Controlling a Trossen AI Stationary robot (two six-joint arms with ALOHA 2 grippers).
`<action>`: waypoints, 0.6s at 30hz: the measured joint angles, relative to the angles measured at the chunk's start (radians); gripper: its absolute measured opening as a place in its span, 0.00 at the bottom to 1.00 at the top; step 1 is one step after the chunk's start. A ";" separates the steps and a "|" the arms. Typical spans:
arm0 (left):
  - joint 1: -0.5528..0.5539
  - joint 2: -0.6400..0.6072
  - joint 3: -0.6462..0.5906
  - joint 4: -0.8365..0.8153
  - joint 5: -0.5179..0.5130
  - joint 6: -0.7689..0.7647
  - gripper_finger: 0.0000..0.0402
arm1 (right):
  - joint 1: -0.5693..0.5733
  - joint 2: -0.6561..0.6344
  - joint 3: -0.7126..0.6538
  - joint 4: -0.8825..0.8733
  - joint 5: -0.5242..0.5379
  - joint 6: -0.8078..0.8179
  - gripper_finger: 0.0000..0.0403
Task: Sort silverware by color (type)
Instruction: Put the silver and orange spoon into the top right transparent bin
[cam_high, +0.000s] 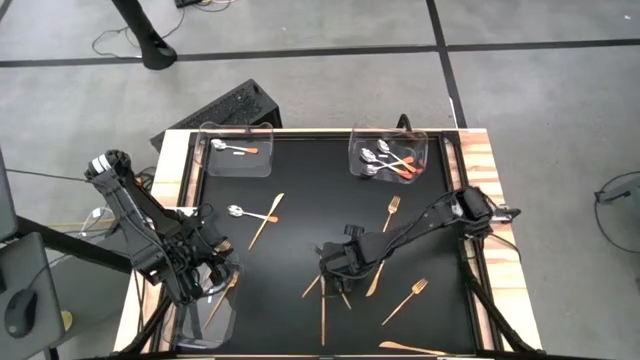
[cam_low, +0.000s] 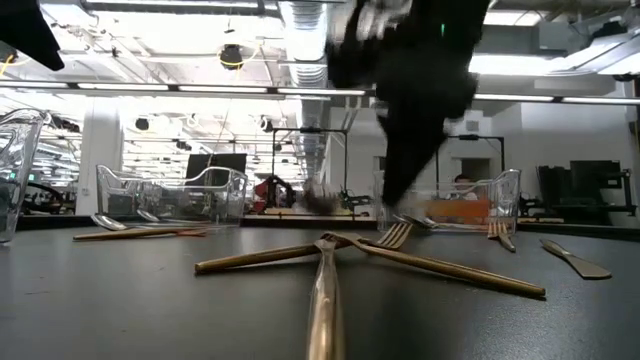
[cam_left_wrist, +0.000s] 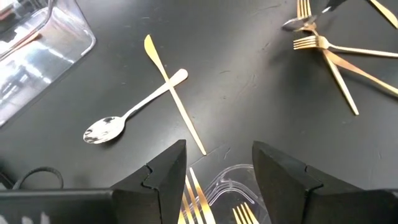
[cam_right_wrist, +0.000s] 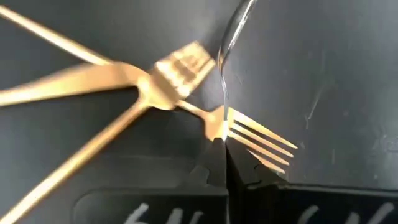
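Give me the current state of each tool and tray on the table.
Left tool: open, above the near-left tray.
Right tool: shut, down at the crossed gold forks.
Near-left tray: holds gold forks.
Far-left tray: holds one spoon.
Far-right tray: holds several spoons.

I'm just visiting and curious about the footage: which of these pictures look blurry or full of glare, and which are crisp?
Low view: the dark arm is smeared by motion, ceiling lights glare behind it, and the nearest gold knife is soft. Right wrist view: the crossed gold forks are blurred. Left wrist view: crisp, the silver spoon shining. High view: evenly lit, sharp.
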 joint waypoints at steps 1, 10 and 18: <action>0.000 0.000 0.000 0.000 0.000 0.000 0.42 | 0.003 -0.021 0.000 -0.002 0.002 -0.001 0.01; 0.004 0.000 0.000 0.010 -0.079 0.019 0.42 | -0.028 -0.174 0.002 -0.257 0.172 -0.009 0.01; 0.084 0.000 0.000 0.140 -0.070 0.227 0.42 | -0.210 -0.310 -0.088 -0.413 0.289 -0.160 0.01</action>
